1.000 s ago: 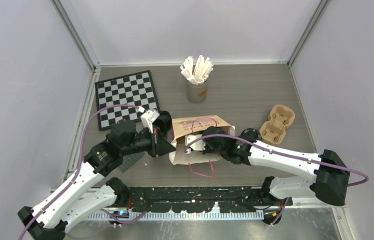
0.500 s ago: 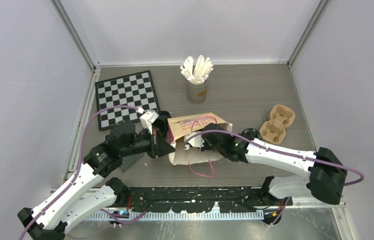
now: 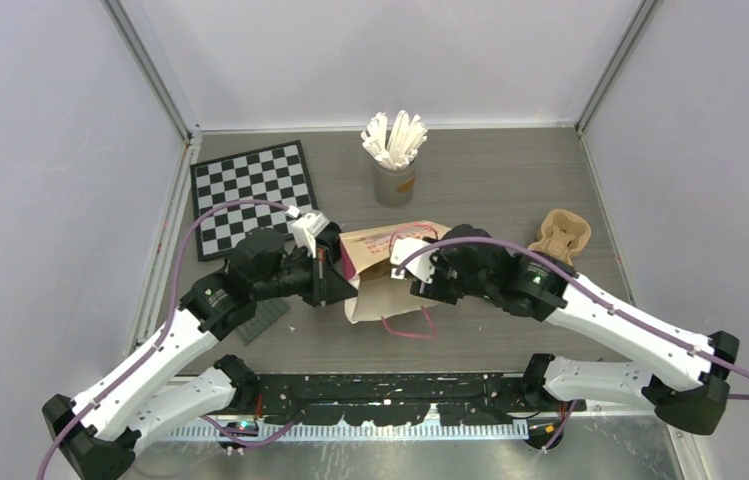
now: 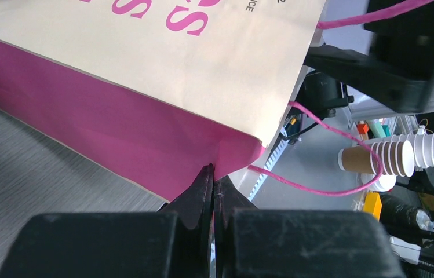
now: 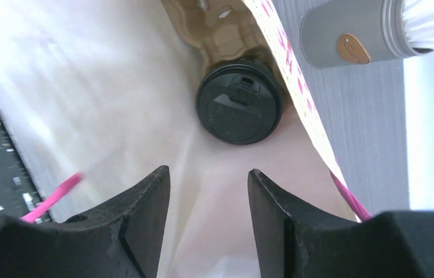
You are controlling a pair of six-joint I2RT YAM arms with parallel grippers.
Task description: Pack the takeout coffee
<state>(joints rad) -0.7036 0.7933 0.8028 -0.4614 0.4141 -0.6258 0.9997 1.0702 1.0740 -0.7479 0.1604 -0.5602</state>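
Observation:
A black-lidded takeout coffee cup [image 5: 239, 110] stands deep inside the pink paper bag [image 3: 390, 265], beside brown moulded pulp [image 5: 217, 29]. Above it my right gripper [image 5: 208, 174] hangs open and empty, well apart from the lid. In the top view that gripper [image 3: 418, 285] is over the bag's mouth. On the bag's left, my left gripper [image 3: 343, 289] is shut on the bag. The left wrist view shows the fingertips [image 4: 210, 174] pinching the magenta side panel [image 4: 116, 133] near its corner.
A grey cup of white wrapped sticks [image 3: 395, 170] stands behind the bag. A brown pulp cup carrier [image 3: 562, 232] sits at the right, partly behind my right arm. A chessboard [image 3: 250, 195] lies at the back left. The bag's pink handle [image 3: 405, 328] trails towards the near edge.
The right gripper has opened and drawn up and back out of the bag, leaving the coffee cup inside. The left gripper has shifted slightly right with the bag's edge.

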